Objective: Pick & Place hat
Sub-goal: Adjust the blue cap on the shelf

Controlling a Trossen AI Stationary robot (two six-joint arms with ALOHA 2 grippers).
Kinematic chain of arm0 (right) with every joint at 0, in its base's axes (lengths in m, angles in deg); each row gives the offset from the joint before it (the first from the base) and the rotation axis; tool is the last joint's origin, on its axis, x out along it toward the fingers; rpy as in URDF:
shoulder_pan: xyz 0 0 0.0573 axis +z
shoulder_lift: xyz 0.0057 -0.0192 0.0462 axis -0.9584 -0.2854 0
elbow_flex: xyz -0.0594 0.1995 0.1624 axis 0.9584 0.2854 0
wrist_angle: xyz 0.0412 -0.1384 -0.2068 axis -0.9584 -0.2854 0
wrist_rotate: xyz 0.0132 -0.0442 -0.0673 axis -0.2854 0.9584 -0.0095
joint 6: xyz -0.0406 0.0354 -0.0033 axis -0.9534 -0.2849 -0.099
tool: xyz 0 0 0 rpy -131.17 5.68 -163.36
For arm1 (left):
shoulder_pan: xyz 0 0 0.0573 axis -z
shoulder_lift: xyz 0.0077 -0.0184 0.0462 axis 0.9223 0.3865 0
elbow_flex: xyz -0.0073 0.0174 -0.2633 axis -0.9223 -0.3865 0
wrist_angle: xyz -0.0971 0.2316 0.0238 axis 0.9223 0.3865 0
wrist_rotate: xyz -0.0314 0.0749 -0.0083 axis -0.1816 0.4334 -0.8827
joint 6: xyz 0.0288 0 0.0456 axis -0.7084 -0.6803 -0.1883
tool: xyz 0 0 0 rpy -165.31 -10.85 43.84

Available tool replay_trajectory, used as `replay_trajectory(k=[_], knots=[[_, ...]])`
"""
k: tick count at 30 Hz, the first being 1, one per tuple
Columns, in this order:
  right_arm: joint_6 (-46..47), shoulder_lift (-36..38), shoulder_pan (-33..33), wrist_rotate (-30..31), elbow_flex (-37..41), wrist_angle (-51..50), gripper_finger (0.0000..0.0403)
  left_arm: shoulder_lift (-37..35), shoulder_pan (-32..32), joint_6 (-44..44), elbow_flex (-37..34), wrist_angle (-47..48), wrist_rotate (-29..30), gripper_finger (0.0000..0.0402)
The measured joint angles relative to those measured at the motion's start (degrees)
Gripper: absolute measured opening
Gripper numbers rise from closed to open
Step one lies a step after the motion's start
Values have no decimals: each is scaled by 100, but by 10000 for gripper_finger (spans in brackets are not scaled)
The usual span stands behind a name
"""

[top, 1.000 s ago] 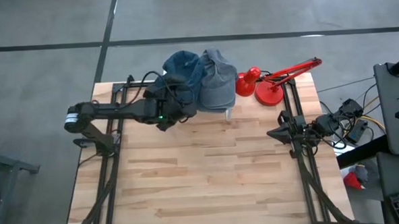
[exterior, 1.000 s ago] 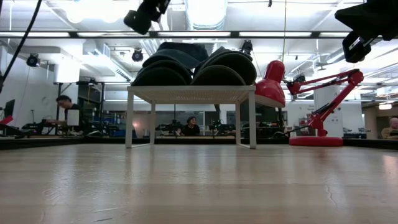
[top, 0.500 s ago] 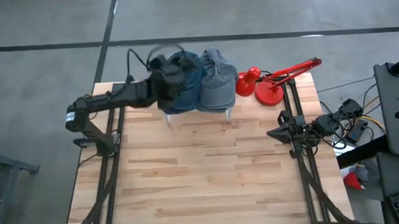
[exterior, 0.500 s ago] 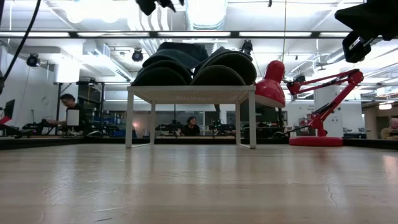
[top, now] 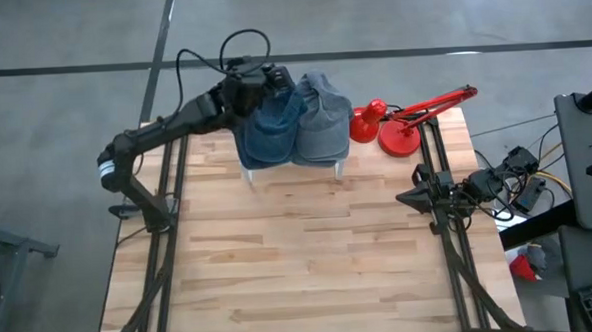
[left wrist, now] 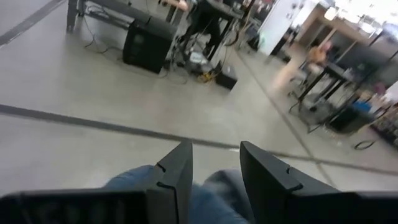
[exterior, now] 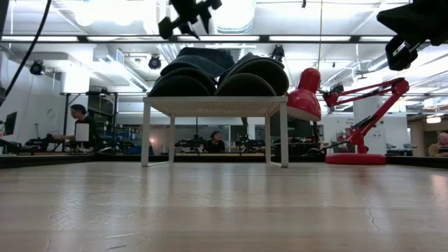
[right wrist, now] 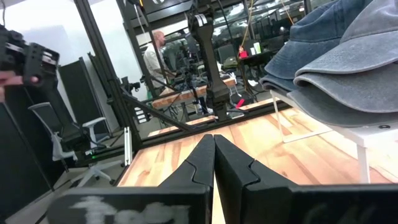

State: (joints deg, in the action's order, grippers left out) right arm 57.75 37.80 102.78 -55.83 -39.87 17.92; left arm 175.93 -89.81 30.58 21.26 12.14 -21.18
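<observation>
Parted jaws marked the left gripper (top: 277, 80), which hung in the air over the far edge of a blue hat (top: 267, 127), its fingers (left wrist: 176, 177) apart with nothing between them. From the left wrist view a blue hat (left wrist: 134, 180) and a grey hat (left wrist: 221, 186) showed just below the fingertips, not touched. Two stacks of hats sat side by side on a small white rack (exterior: 214, 106) at the far side of the table (top: 300, 256), the blue stack on the left and the grey stack (top: 322, 120) on its right, touching each other. A red lamp (top: 399, 121) stood just beside the rack on the right. The right gripper (top: 417, 196) waited near the right edge of the table, well apart from the hats, its fingers (right wrist: 202, 158) pressed together and empty. In the low view, people sat at desks in the room beyond the table.
</observation>
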Motion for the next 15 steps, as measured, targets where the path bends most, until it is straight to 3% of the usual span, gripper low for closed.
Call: replay_trajectory(k=[15], knots=[[0,0,-2,4,0,1,8,2,-297,-35,-580,718,-231,126]])
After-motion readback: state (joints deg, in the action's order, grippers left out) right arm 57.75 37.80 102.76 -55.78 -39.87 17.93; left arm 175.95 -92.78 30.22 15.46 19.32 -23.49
